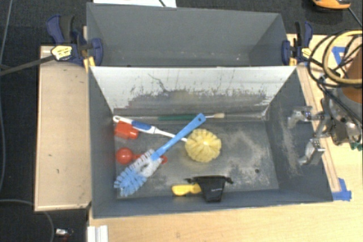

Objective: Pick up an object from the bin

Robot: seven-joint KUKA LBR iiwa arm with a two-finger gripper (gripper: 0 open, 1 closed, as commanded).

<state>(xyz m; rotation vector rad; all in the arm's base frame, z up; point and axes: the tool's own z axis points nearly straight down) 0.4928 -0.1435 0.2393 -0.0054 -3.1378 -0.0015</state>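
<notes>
Yellow ribbed round thing (203, 145) in bin (187, 85), well apart from spread, empty jaws.

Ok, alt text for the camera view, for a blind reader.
An open two-finger gripper hangs over the bare right side of the grey metal bin, holding nothing. To its left lie a yellow ridged round scrubber, a blue plastic bottle brush, a red ball and a black-and-yellow tool.
</notes>
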